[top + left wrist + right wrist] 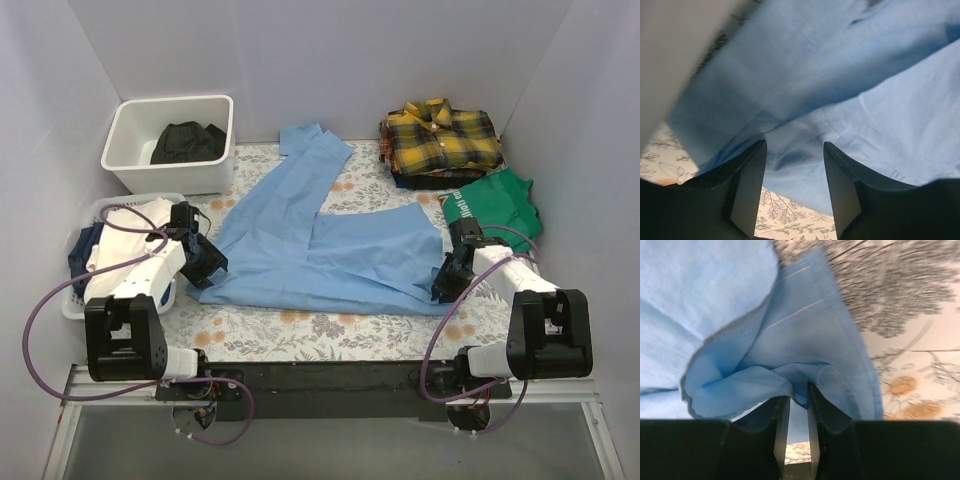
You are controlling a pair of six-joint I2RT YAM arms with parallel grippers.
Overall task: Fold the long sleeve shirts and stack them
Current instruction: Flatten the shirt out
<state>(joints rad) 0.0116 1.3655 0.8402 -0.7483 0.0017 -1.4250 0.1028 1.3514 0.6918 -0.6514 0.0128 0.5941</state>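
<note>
The light blue shirt (pixel 320 250) lies spread on the floral table (pixel 300 330). The right gripper (pixel 795 405) pinches its hem; the left gripper (pixel 792 165), jaws spread, straddles cloth. Uneven grips risk a skewed fold.

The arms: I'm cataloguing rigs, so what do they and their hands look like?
Both arms have blocky black joint housings linked by white segments, and a purple cable loops from each base up along the arm. The left hand and right hand are black, each with two flat, wedge-shaped black fingers. No markings are legible.

Spread shirt (pixel 320 240) mid-table, folded shirt (pixel 440 135) behind right, tub (pixel 170 140) behind left
</note>
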